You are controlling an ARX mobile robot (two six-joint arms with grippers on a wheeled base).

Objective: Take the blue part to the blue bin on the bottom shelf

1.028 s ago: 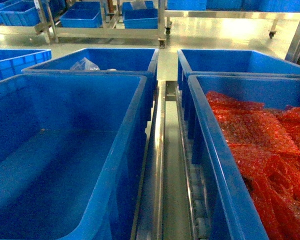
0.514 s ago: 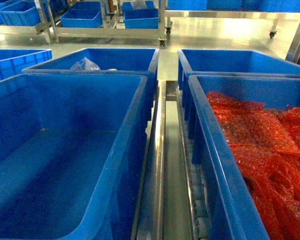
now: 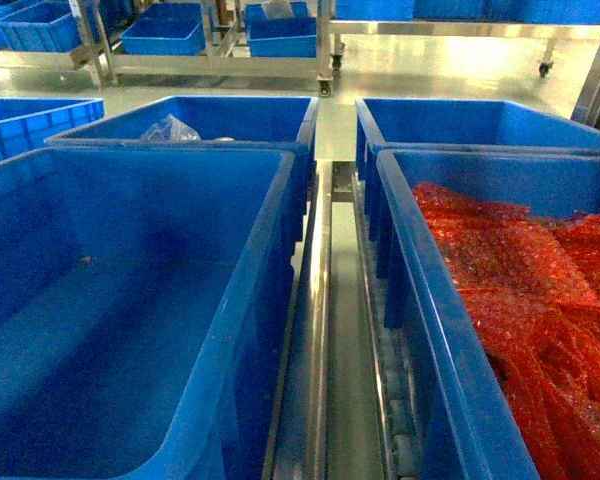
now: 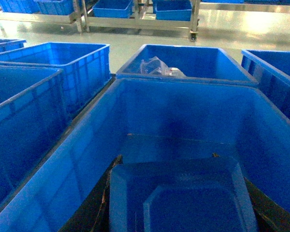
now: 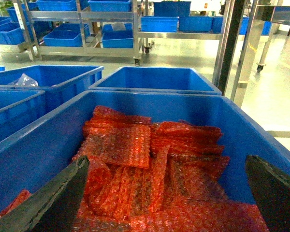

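Blue moulded plastic part [image 4: 181,195] is held in front of the large blue plastic bin [image 3: 235,300], between the left gripper's [image 4: 179,203] spread dark fingers. Right gripper [image 5: 166,193], fingers wide apart, hangs over red bubble-wrap bags [image 5: 154,169] in the neighbouring blue bin [image 3: 430,330].

left black tool [image 4: 181,212]: two dark fingers at the lower corners of the left wrist frame, one [image 4: 89,208] lower left, spread wide, a flat blue piece between them, gripped | right black tool [image 5: 166,203]: fingers [image 5: 48,200] at lower left and lower right, wide apart, nothing between | head frame: neither arm visible
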